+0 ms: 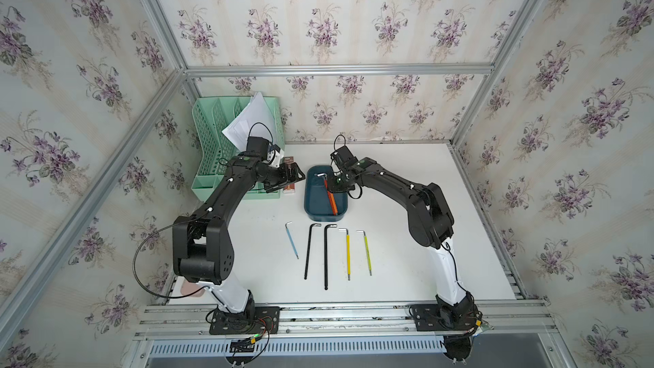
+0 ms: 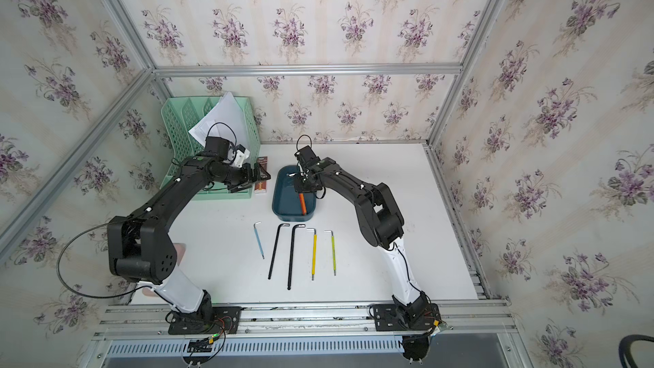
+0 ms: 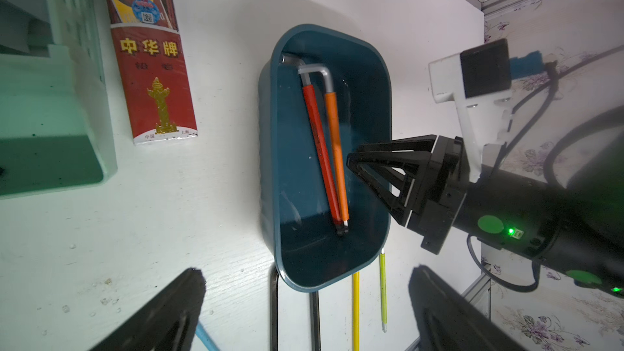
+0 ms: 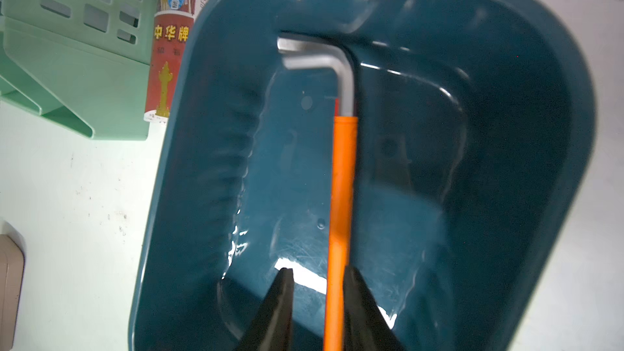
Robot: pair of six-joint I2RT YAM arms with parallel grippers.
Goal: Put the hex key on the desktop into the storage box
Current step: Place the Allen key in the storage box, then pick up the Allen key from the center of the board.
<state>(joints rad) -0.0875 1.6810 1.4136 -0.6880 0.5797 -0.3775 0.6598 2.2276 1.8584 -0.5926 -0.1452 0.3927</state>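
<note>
The teal storage box (image 1: 308,203) (image 3: 266,163) stands mid-desktop (image 1: 389,207). Inside it an orange-sleeved hex key (image 3: 337,150) (image 4: 342,180) lies beside a red-sleeved one (image 3: 319,150). My right gripper (image 1: 331,187) (image 4: 319,270) hangs low in the box, open. The orange key runs between its fingers close to one, with a gap to the other. My left gripper (image 1: 290,180) (image 3: 305,273) is wide open and empty, just left of the box. In front of the box, several hex keys lie in a row: blue (image 1: 292,240), two black (image 1: 308,251), yellow (image 1: 348,253) and yellow-green (image 1: 368,253).
A mint-green mesh file organizer (image 1: 226,150) holding papers stands at the back left. A red pencil carton (image 3: 152,72) lies between it and the box. Aluminium rails edge the table, and papered walls close it in on three sides.
</note>
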